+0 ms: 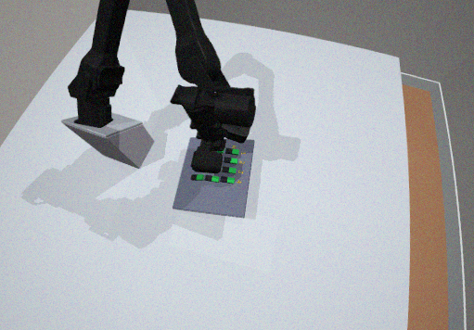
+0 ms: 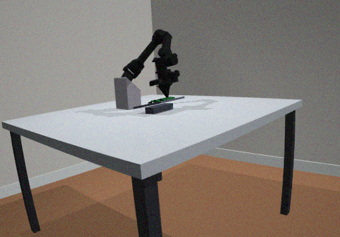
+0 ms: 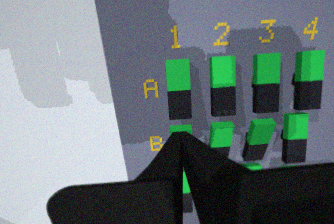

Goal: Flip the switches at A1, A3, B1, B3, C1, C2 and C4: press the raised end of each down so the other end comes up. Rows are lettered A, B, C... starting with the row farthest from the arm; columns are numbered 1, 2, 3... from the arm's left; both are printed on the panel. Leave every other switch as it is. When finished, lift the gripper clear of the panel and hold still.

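You have open air above the tabletop (image 1: 326, 185) (image 2: 114, 140) toward three o'clock of the panel (image 1: 210, 199) (image 3: 139, 60) in the top view. At nine to ten o'clock, the grey pedestal (image 1: 126, 144) (image 2: 122, 94) blocks you; the wrist view shows raised switches crowding the fingertips' three o'clock.
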You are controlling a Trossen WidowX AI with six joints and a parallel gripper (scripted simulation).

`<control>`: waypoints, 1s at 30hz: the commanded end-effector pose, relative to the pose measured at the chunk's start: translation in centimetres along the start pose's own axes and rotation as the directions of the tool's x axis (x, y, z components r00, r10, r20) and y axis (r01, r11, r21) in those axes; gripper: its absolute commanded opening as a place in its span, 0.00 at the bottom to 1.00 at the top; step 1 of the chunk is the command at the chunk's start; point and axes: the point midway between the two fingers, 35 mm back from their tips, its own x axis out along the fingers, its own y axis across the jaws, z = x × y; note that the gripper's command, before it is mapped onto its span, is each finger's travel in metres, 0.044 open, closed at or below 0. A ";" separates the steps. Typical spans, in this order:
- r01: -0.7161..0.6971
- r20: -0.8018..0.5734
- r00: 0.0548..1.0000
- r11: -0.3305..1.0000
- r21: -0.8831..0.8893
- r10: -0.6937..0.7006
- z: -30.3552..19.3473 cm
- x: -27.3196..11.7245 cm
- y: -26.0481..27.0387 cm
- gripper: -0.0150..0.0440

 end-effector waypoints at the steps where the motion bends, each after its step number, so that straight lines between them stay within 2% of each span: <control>1: 0.005 -0.002 1.000 1.000 0.005 -0.005 -0.1 0.1 -0.1 0.25; 30: 0.001 0.001 1.000 1.000 0.000 -0.001 0.0 0.1 0.0 0.25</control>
